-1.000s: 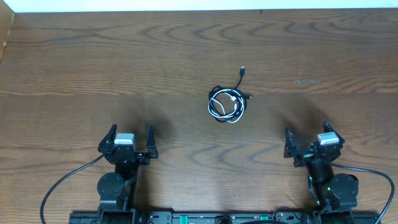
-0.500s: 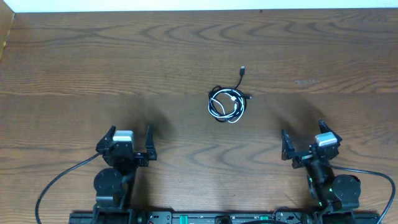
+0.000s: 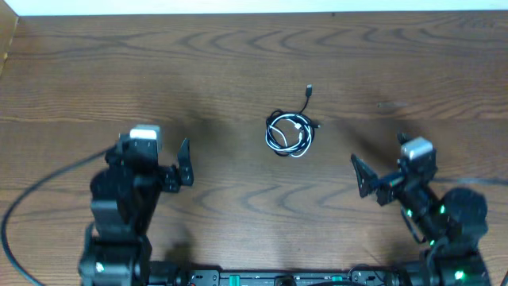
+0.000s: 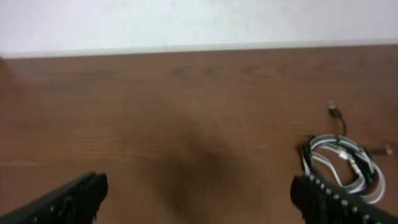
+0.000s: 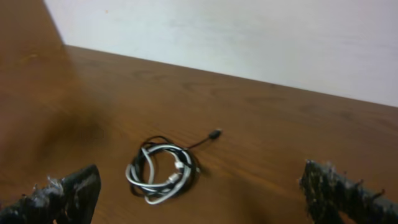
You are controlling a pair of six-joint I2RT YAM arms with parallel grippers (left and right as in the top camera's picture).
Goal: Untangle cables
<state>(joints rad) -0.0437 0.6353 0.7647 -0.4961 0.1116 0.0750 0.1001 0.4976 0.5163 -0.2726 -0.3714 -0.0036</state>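
— Where are the cables [image 3: 290, 133] now?

— They lie on the table [image 3: 238, 71], a little right of the middle, black and white coiled together in one small bundle. One black plug end [image 3: 309, 90] sticks out to the far side.

— And the grippers?

— The left gripper [image 3: 151, 163] is near the left side, fingers spread wide, holding nothing. The right gripper [image 3: 381, 171] is at the right, also wide and empty. Both are well apart from the cables.
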